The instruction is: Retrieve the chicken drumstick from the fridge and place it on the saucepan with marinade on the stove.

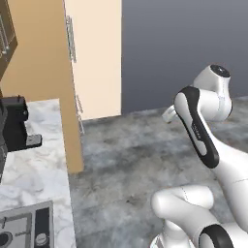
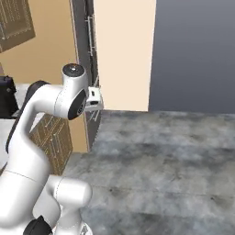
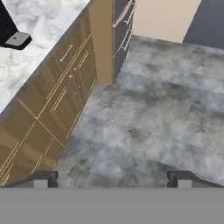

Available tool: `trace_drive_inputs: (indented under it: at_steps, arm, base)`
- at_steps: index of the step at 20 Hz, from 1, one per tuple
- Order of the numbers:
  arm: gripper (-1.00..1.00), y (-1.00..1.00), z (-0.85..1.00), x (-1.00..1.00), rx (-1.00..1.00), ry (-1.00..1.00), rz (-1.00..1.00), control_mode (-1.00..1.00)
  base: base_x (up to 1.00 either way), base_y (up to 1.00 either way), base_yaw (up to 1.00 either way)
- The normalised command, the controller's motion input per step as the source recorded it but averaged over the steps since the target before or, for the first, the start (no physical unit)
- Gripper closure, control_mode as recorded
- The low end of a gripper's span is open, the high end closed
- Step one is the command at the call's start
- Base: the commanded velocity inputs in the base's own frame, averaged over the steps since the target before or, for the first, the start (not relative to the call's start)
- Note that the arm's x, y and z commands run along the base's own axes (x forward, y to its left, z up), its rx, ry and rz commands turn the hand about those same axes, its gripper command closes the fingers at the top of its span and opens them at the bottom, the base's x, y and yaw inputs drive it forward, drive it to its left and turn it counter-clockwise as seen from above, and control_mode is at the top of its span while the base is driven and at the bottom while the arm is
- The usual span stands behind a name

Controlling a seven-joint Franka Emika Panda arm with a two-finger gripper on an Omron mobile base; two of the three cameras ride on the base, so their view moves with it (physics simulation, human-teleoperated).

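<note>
In the left base view, we see the stove [image 1: 26,225] corner on the near-left marble surface [image 1: 36,160]. In the right base view, the arm [image 2: 43,119] faces tall cabinets. In the hand view, our claw [image 3: 112,178] is spread, empty over floor; fridge in view, drumstick unseen, likely because we are travelling.

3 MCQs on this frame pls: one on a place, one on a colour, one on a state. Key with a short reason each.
1. Where does the black machine stand?
A. on the marble counter
B. on the floor
C. on the cooktop

2. What colour is the floor?
A. beige
B. mottled grey
C. red

3. How does the gripper stand?
A. shut on a pan
B. shut, holding nothing
C. open, holding nothing

Key:
1 A: the black machine stands on the white marble counter.
2 B: the floor is mottled grey in both base views.
3 C: in the hand view the gripper has its fingertips wide apart, with bare floor between them.
</note>
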Motion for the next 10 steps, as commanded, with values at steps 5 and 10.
trace_drive_inputs:
  at_steps: [5, 10]
  arm:
    - [-1.00, 0.00, 0.00, 0.00, 0.00, 0.00, 0.00, 1.00]
    - [-1.00, 0.00, 0.00, 0.00, 0.00, 0.00, 0.00, 1.00]
  base:
    - [0.98, -0.35, 0.52]
    - [1.00, -0.50, 0.36]
